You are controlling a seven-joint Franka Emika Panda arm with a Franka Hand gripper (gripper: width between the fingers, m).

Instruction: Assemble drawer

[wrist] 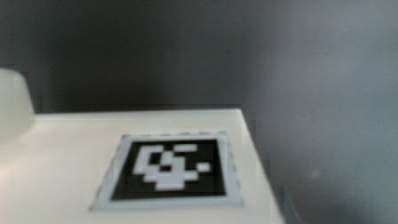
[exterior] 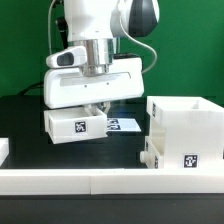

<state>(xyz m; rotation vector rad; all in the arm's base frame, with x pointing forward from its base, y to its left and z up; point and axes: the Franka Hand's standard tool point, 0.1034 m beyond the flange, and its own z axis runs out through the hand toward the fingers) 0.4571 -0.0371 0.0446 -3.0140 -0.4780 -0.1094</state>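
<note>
A small white tray point(exterior: 72, 124) with a black-and-white tag on its near wall hangs tilted in my gripper just off the black table at the exterior view's left of centre. My gripper point(exterior: 95, 108) reaches straight down onto the tray's right wall, with the fingers close together on it. The wrist view shows the tray's white face point(wrist: 54, 160) and its tag point(wrist: 173, 168) from very close; one fingertip shows at the left edge. The tall white casing point(exterior: 186, 128) stands at the exterior view's right, with a second shallow tray point(exterior: 154, 151) against its lower left side.
The long low white rail point(exterior: 110, 181) runs along the front of the table. The marker board point(exterior: 126, 125) lies flat behind the tray, between it and the casing. A small white piece point(exterior: 3, 150) shows at the exterior view's left edge.
</note>
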